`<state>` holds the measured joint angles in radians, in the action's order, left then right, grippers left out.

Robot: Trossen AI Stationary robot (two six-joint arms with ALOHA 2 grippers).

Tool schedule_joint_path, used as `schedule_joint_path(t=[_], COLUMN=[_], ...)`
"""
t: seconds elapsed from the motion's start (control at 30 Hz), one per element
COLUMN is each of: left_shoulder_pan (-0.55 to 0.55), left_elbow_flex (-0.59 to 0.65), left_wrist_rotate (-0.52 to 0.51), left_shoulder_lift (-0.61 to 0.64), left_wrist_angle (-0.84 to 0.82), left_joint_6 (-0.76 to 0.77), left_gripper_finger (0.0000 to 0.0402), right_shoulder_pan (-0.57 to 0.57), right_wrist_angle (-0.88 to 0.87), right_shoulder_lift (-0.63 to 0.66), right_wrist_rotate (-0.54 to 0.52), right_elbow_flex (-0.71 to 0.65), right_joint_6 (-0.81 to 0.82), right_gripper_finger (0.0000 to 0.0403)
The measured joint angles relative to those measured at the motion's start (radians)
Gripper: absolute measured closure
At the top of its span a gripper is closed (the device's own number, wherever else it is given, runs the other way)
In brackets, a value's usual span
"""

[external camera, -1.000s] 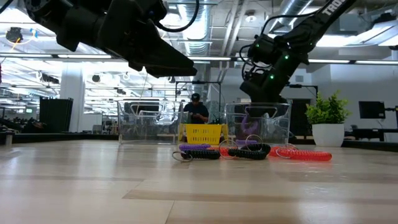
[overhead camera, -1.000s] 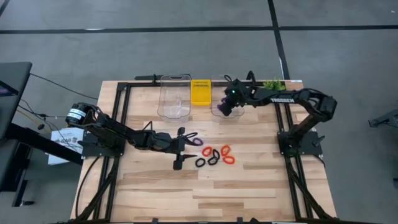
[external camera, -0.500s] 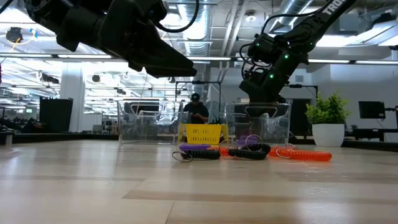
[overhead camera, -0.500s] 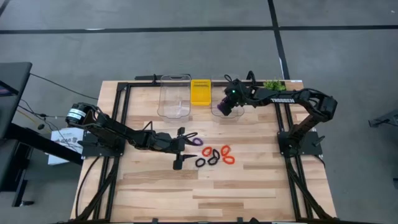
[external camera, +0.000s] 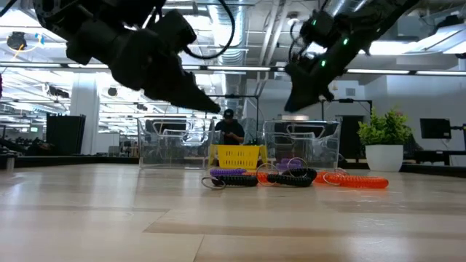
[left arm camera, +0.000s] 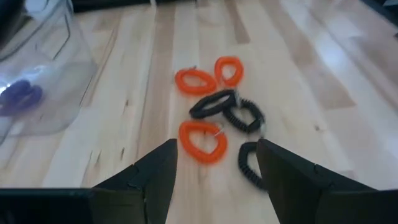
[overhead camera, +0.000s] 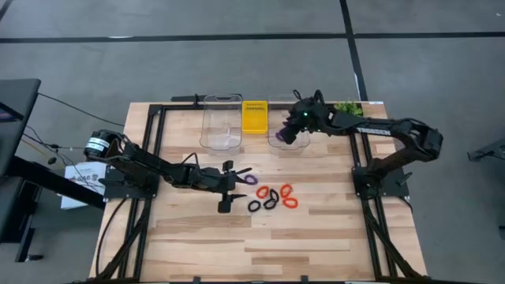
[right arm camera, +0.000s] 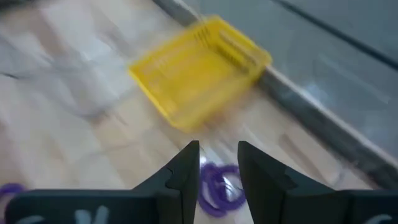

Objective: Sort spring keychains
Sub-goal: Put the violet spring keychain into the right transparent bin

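Change since earlier: right end effector (overhead camera: 293,132) has lifted up out of the right clear bin (overhead camera: 278,140) at 1 o'clock; a purple keychain (right arm camera: 214,186) that hung below it now lies in that bin. Left arm has lowered slightly.
Right end effector: fingers slightly parted, holding nothing, hovering above the bin.
Left end effector (overhead camera: 227,188): spread wide and empty, hovering near the table's centre, just on the 9 o'clock side of the loose keychains.
Keychains on the table: a small cluster at the centre — orange-red loops (overhead camera: 286,195), black loops (overhead camera: 268,203), and one purple loop (overhead camera: 248,178) lying nearest the left end effector.
Containers: left clear bin (overhead camera: 222,122) at 11 o'clock, small yellow basket (overhead camera: 254,116) between the two bins along the far edge.
Step in hand: likely the release of a purple keychain is finished, and the right arm is clearing the bin.
Next move: probably a reach to the cluster for another loop, which calls for lowering open fingers over a single coil without dragging its touching neighbours.
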<state>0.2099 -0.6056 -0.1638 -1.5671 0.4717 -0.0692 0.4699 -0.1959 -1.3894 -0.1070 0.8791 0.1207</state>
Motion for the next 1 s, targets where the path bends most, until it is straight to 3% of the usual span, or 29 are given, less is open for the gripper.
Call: schedule_joint_path(t=[0.3,0.47,0.73,1.0], left_shoulder_pan=[-0.057,-0.108,-0.127,-0.12], left_elbow_flex=[0.002,0.002,0.002,0.002], left_wrist_rotate=[0.0,-0.001,-0.001,-0.001], left_shoulder_lift=[-0.121,-0.179,-0.234,-0.238], left_wrist_angle=[0.0,0.014,0.079,0.109], left_joint_6=[-0.008,-0.009,-0.033,-0.065], left_gripper_finger=[0.0183,0.0183,0.0183,0.0183], right_shoulder_pan=[-0.178,-0.316,-0.505,-0.599], right_wrist_angle=[-0.008,-0.009,-0.01,-0.012], right_shoulder_lift=[0.189,0.246,0.255,0.229], right_wrist_rotate=[-0.004,-0.081,-0.221,-0.294], right_elbow_flex=[0.0,0.0,0.0,0.0], right_joint_6=[-0.027,-0.049,-0.053,-0.053], right_gripper_finger=[0.0305,0.0305,0.0305,0.0305])
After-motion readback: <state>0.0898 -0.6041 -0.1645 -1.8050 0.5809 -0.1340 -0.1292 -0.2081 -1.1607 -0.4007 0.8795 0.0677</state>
